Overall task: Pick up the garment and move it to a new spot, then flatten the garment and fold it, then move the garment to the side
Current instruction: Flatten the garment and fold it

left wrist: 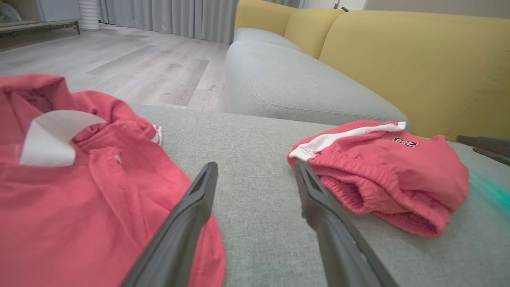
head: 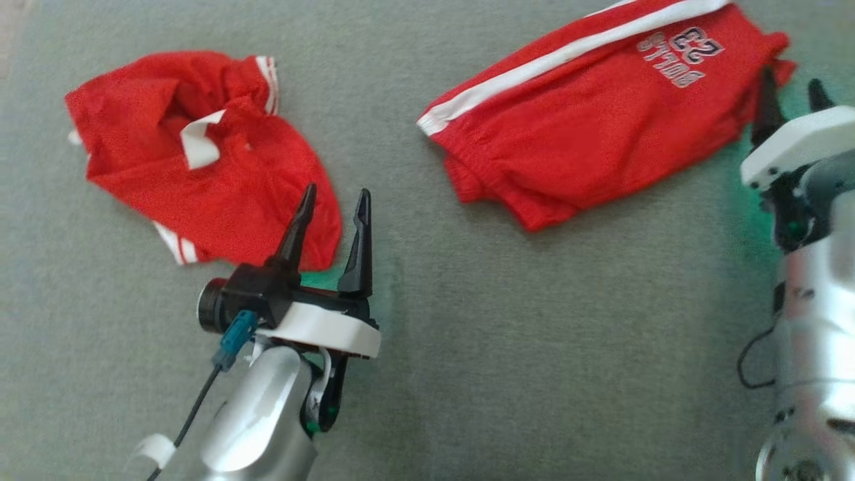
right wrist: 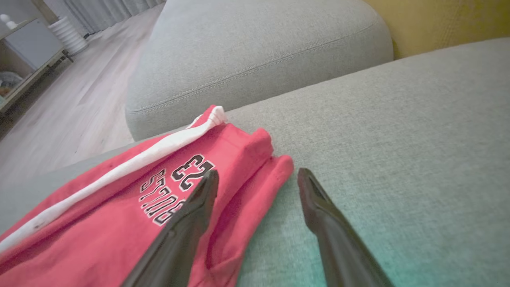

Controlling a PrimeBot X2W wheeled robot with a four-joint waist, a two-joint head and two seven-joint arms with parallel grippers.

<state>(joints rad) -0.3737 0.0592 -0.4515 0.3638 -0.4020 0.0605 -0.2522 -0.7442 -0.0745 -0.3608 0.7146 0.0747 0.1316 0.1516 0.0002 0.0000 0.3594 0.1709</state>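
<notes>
The left gripper (head: pixel 337 192) has its jaws spread wide with nothing between them. In the head view one dark finger lies over the lower edge of a crumpled red garment (head: pixel 220 167), and the other is over bare grey cushion (head: pixel 534 334) just beside it. Whether the finger touches the cloth cannot be told. From the left wrist view the same gripper (left wrist: pixel 255 167) points across the cushion (left wrist: pixel 259 239), with the crumpled red garment (left wrist: pixel 79 199) beside one finger and showing a white label or patch in its folds. The folded red shorts (left wrist: pixel 382 171) are past the other finger. The right gripper (head: pixel 791 80) is also spread and empty, at the far right corner of the folded red shorts (head: pixel 588 127). In the right wrist view the gripper (right wrist: pixel 258 175) straddles that corner — one finger is over the shorts (right wrist: pixel 119 223) beside the printed number 23 and lettering, the other over plain cushion (right wrist: pixel 398 139). Contact cannot be judged here either. The two red pieces lie well apart on the same grey seat, the crumpled one to the robot's left and the shorts — neatly doubled, a white stripe along one side — to its right. A faint green glow tints the fabric near the right gripper. Beyond the seat are a second grey cushion (left wrist: pixel 287 83), yellow back cushions (left wrist: pixel 418 59), a pale wooden floor (left wrist: pixel 139 67) and grey curtains (left wrist: pixel 179 16).
</notes>
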